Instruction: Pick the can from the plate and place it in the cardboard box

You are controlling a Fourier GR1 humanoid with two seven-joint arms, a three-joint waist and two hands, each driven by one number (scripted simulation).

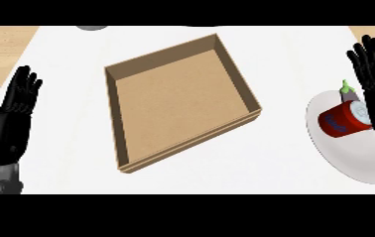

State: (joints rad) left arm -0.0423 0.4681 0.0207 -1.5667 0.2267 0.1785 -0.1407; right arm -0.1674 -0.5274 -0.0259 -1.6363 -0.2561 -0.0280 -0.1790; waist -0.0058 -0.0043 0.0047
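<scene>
L hand (18, 117) & R hand (364, 67) open, fingers straight, empty; can (343, 119) on plate (337, 151), beside cardboard box (183, 102).

The right hand (364, 65) is running off the side edge. Just below it, the plate (330, 149) is getting cut off too. A tiny purple and green eggplant (347, 93) is peeking from behind the can (343, 120).

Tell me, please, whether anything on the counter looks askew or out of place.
The cardboard box sits askew on the counter, turned at an angle to its edges. On the plate, the can seems to lean rightward, though the steep view may cause that. Nothing looks spilled or damaged.
</scene>
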